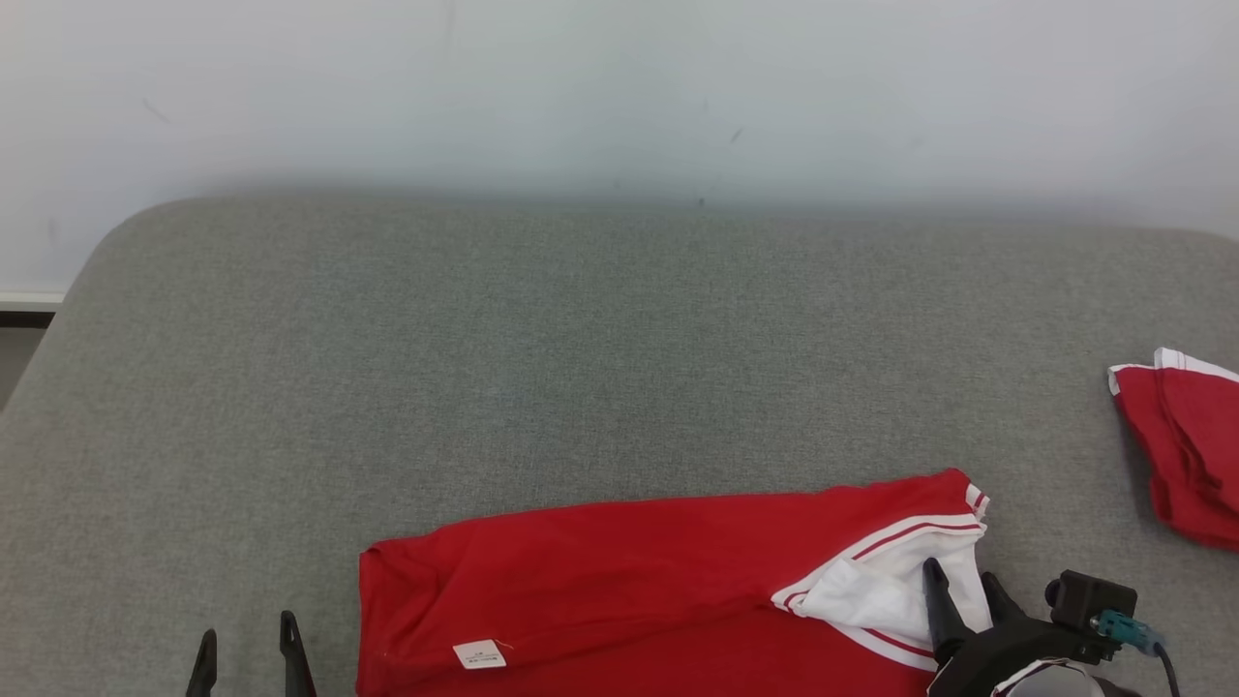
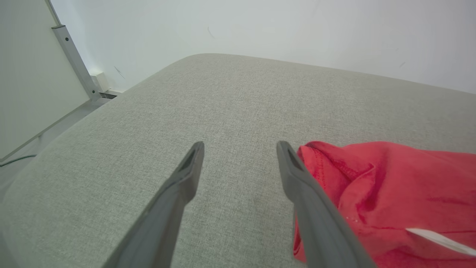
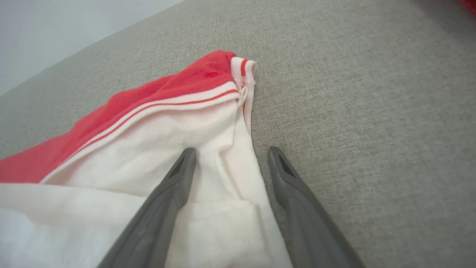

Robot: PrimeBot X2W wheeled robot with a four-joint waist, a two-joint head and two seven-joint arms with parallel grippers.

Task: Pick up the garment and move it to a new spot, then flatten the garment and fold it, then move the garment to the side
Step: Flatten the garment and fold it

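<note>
The garment point(image 1: 619, 581) is red with a white, red-striped sleeve and a small white label, lying in a folded band along the near edge of the grey cushion. My left gripper point(image 1: 247, 639) stands open just left of its red edge point(image 2: 327, 167), with bare cushion between its fingers. My right gripper point(image 1: 960, 586) is open over the white sleeve end point(image 3: 208, 149); its left finger lies above the white cloth, while the other is over the grey fabric beside the sleeve's edge. Whether it touches the cloth I cannot tell.
A second red and white piece of clothing point(image 1: 1186, 445) lies at the right edge of the grey cushion point(image 1: 581, 368). A white wall point(image 1: 619, 87) runs behind. A metal post and panel point(image 2: 70, 56) stand beyond the cushion's rounded left corner.
</note>
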